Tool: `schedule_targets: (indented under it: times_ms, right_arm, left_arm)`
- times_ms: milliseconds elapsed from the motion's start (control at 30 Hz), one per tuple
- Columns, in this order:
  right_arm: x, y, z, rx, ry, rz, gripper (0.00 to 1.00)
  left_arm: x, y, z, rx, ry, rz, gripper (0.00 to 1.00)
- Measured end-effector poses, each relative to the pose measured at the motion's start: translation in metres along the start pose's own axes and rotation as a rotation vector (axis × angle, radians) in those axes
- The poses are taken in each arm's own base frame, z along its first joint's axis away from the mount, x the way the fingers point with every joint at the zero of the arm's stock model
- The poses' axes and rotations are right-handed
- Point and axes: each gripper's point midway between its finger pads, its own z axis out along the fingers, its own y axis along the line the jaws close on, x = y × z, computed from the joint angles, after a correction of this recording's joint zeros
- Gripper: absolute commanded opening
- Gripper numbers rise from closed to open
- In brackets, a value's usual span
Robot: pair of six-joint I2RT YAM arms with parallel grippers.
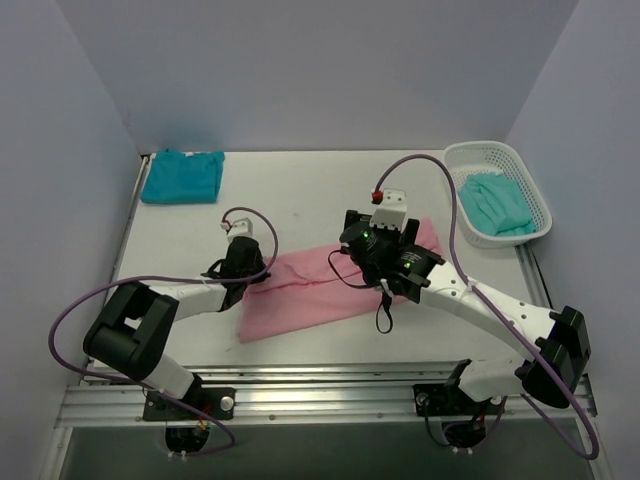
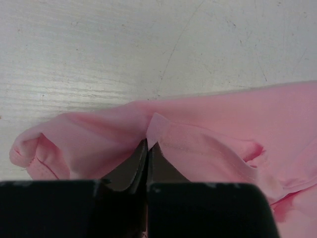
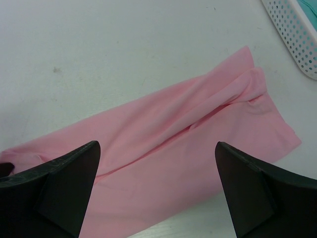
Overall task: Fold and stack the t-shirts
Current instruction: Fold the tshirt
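The light pink t-shirt lies folded into a long strip across the middle of the table. My left gripper is shut on its left end; in the left wrist view the closed fingertips pinch a raised fold of the pink cloth. My right gripper hovers open above the strip's right part, and its wrist view shows the pink shirt between the spread fingers. The deep teal shirt lies folded at the back left. The mint-teal shirt sits in the basket.
The white mesh basket stands at the back right, and its rim shows in the right wrist view. Grey walls enclose the table on three sides. Purple cables loop over both arms.
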Motion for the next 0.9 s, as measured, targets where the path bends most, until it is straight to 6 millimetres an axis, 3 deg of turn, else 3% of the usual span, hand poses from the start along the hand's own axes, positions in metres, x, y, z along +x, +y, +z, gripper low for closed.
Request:
schedule_targets:
  times_ms: [300,567,900]
  right_arm:
    - [0.003,-0.002,0.002,0.004,0.004,-0.008,0.96]
    - [0.004,-0.002,0.003,0.003,0.005,-0.009,0.96]
    - [0.007,-0.001,0.003,0.0,0.013,-0.013,0.96]
  left_arm:
    - [-0.004,-0.002,-0.002,0.009,-0.011,-0.002,0.02]
    - [-0.021,-0.014,-0.024,0.066,-0.074,-0.007,0.02]
    - [-0.014,-0.013,-0.043,0.099,-0.086,0.008,0.1]
